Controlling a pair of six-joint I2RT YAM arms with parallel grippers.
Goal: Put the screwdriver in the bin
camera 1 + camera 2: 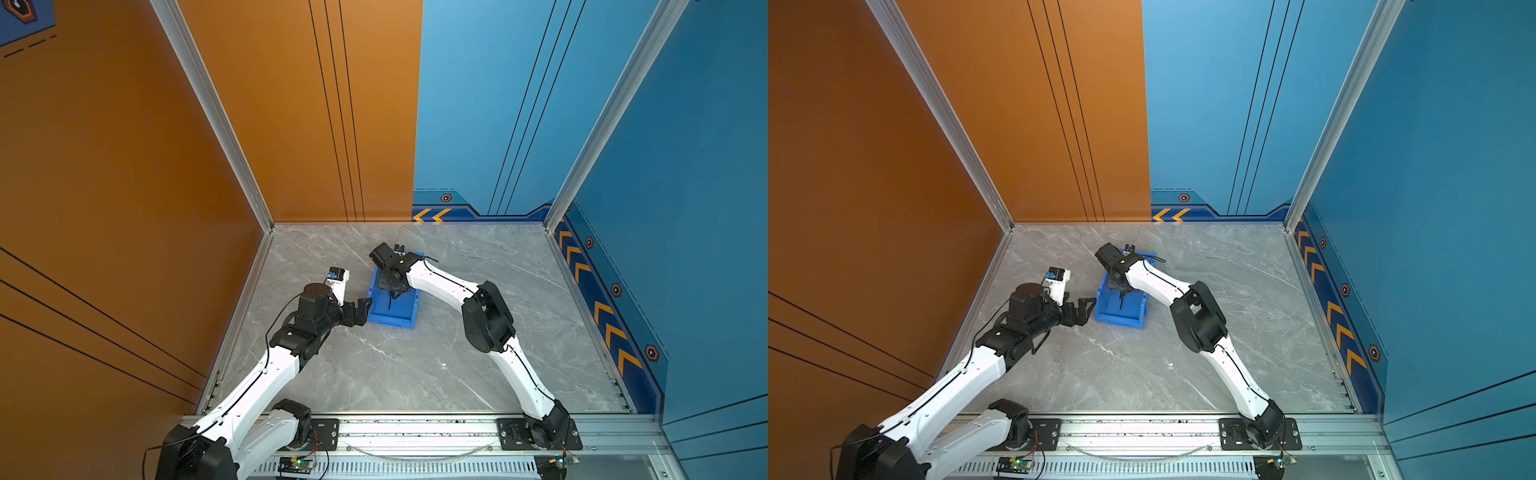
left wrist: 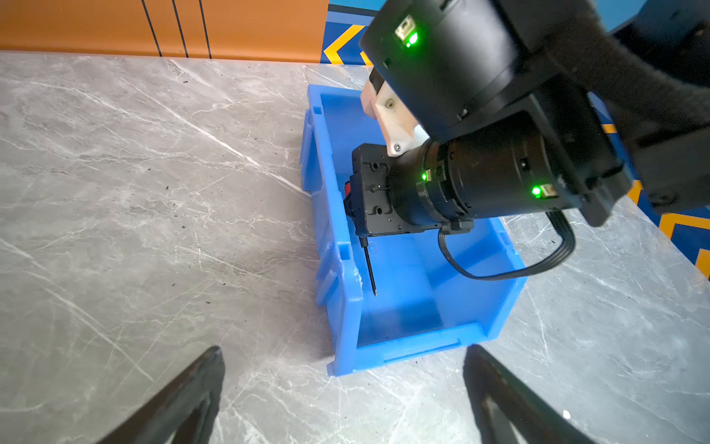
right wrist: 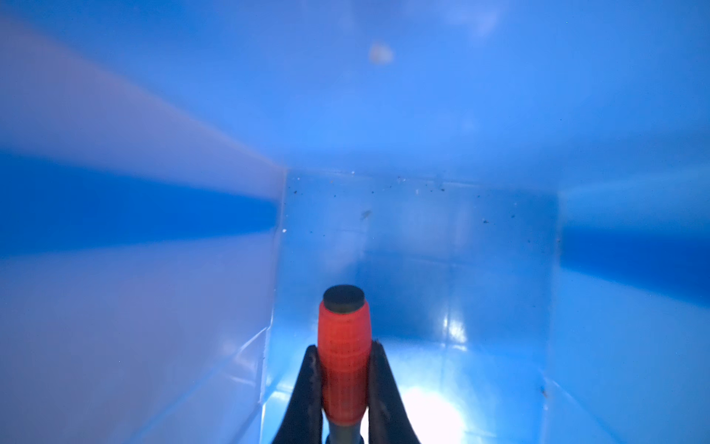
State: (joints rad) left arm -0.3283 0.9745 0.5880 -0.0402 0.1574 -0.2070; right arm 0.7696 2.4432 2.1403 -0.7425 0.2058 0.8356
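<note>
The blue bin [image 1: 390, 322] [image 1: 1119, 323] stands mid-table on the grey marble. My right gripper [image 1: 392, 293] [image 3: 344, 348] reaches down inside it, shut on the red handle of the screwdriver [image 3: 344, 346]. The thin black shaft of the screwdriver [image 2: 369, 269] [image 1: 390, 301] [image 1: 1121, 300] points toward the bin's low lip [image 2: 415, 351], above the floor. Blue bin walls [image 3: 422, 115] fill the right wrist view. My left gripper [image 1: 365, 305] [image 1: 1088, 305] [image 2: 344, 350] hangs open and empty above the table just outside the bin's near-left corner.
The right arm's wrist [image 2: 480, 180] and its looping cable [image 2: 538, 265] hang over the bin. An orange wall [image 1: 124, 208] bounds the table on the left, a blue wall [image 1: 685, 208] on the right. The arms' base rail [image 1: 415, 432] runs along the front edge.
</note>
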